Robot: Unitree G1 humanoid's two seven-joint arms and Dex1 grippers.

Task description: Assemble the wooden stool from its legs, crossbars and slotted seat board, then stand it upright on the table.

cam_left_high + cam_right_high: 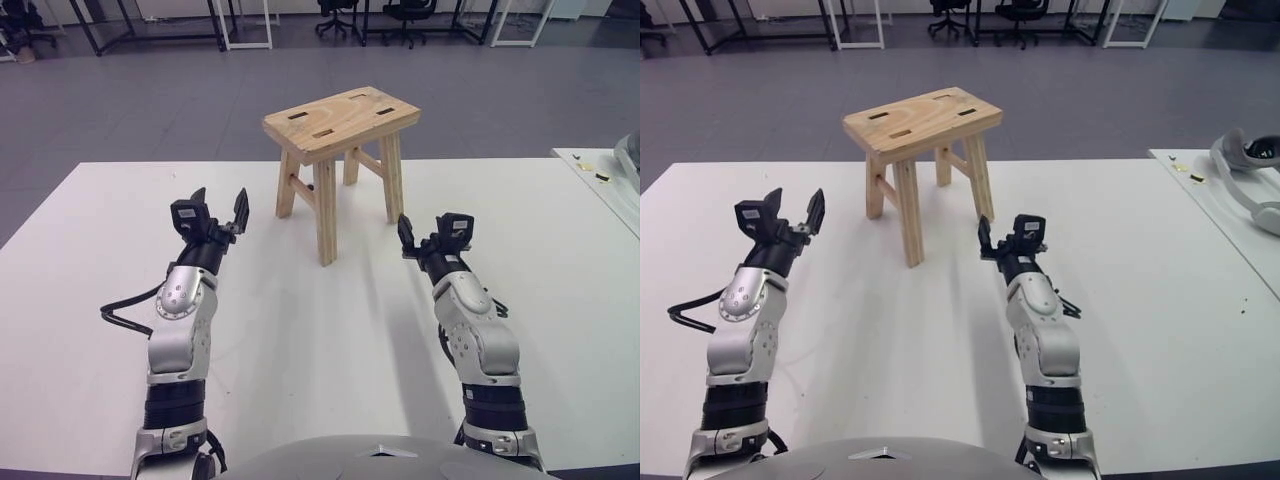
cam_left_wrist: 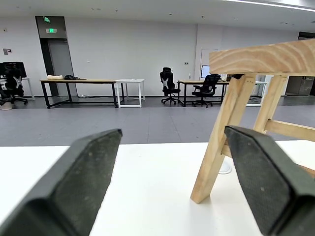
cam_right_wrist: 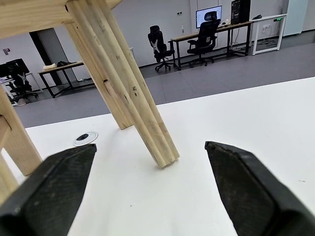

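Left eye view: stool [image 1: 340,120] assembled and upright on the worktop [image 1: 300,340], four legs [image 1: 326,215] down, slotted seat [image 1: 345,108] on top. Left end effector [image 1: 220,203] is just left of the stool, near its front leg, not touching; fingers spread, released, empty. Right end effector [image 1: 428,236] is right of the stool, apart from it, fingers parted, holding nothing.

Right eye view: same layout. A headset [image 1: 1250,170] lies on a side table [image 1: 1220,215], well right of the stool.

Left wrist view: two black pads [image 2: 81,182] wide apart, nothing between them. A stool leg stands on the worktop beyond them, seat edge above it.

Right wrist view: pads wide apart, empty. The foot of a stool leg rests on the worktop beyond the gap. A small round disc [image 3: 85,138] sits in the worktop behind that leg.
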